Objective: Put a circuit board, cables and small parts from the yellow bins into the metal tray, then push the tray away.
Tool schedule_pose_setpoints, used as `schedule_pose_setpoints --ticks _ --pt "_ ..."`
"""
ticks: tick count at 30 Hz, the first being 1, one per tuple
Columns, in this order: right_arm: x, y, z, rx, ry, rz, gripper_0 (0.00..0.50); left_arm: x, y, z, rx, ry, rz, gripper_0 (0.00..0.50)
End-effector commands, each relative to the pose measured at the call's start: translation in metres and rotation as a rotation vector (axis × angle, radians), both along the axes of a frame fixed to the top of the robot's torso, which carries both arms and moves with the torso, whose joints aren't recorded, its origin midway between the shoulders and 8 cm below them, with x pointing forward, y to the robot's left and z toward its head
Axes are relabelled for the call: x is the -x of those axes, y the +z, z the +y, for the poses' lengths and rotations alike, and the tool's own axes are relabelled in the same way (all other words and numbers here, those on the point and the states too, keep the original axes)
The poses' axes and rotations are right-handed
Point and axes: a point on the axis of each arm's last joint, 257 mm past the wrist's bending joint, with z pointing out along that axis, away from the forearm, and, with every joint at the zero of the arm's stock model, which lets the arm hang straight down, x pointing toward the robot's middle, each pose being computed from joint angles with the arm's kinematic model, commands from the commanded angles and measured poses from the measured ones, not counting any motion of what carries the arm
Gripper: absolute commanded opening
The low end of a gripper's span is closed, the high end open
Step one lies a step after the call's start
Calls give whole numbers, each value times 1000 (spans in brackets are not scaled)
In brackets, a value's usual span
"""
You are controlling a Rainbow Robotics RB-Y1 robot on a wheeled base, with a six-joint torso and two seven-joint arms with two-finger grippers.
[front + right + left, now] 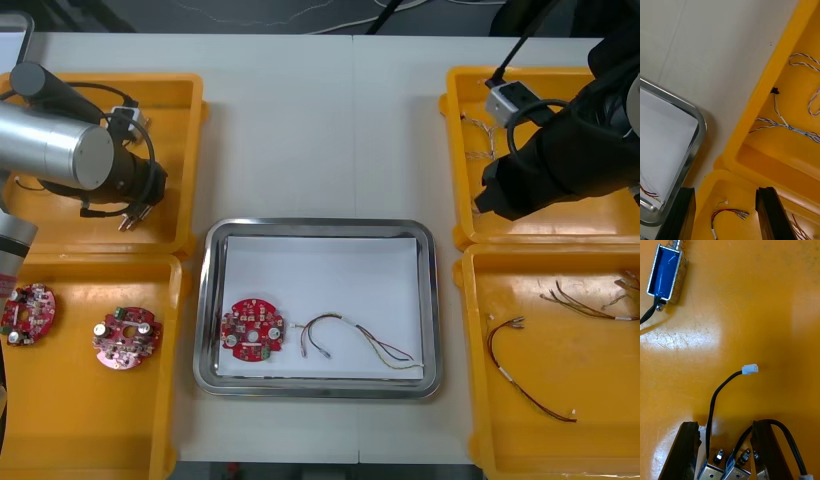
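Note:
The metal tray, white inside, holds a round red circuit board and a thin multi-wire cable. My left gripper is low in the far-left yellow bin. In the left wrist view it stands open, its fingers astride two small metal parts with black cables. My right gripper hangs open and empty over the rim between the two right bins. Twisted blue and white cables lie in the far-right bin.
Another small metal part with a blue body lies farther off in the far-left bin. Two red circuit boards sit in the near-left bin. The near-right bin holds a red and black cable and more cables.

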Motion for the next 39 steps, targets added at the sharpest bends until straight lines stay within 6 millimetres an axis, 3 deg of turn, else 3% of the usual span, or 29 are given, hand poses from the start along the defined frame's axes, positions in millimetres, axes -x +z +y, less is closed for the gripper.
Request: schedule_pose_setpoints --ticks 1,9,14,21,28,39 --pt "-13 22 -34 -9 -138 -35 476 -11 18 -19 -90 -142 -34 409" --pt "-23 22 -71 -29 -283 -17 475 -11 22 -11 -83 -131 -36 410" --pt "-28 25 -85 -12 -301 -18 476 -6 28 -12 -31 -128 -24 410" --pt "-35 15 -104 63 -217 19 476 -5 37 6 -54 -101 -28 410" --pt "-43 9 -106 129 -64 27 476 -6 45 20 -62 -77 -38 410" --pt "-73 -11 -118 172 102 -23 475 -11 57 24 -64 -58 -58 409"
